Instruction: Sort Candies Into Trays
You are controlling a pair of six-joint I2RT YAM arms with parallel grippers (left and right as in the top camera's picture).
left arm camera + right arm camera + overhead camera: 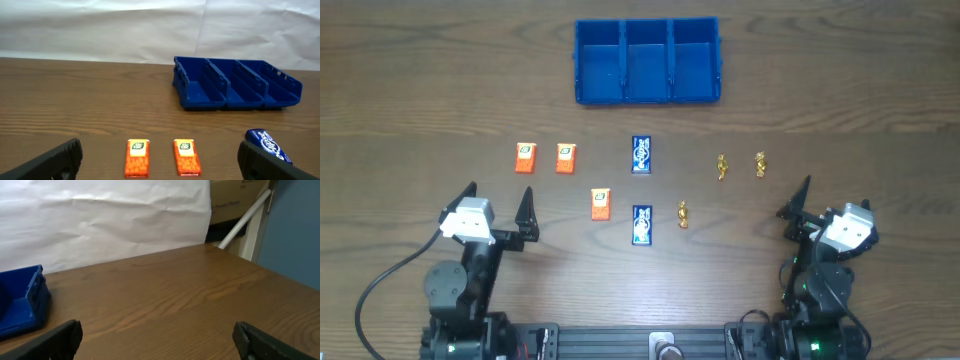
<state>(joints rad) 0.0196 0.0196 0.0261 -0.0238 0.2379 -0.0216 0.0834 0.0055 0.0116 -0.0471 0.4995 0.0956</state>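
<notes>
A blue tray (647, 97) with three compartments, all bare, stands at the table's far middle. In front of it lie three orange candy boxes (525, 158) (566, 158) (601, 204), two blue packets (641, 155) (642, 225) and three gold-wrapped candies (721, 166) (760, 164) (683, 214). My left gripper (498, 196) hangs open near the front left, holding nothing. Its wrist view has two orange boxes (138, 157) (187, 156), a blue packet (268, 146) and the tray (225, 102) ahead of the left gripper (160, 162). My right gripper (797, 203) is open at the front right, right of the candies.
The right wrist view looks over bare wood past the open right gripper (155, 340), with one end of the tray (25, 305) at its side, a white sheet behind and the table's far corner near a white pole (245, 222).
</notes>
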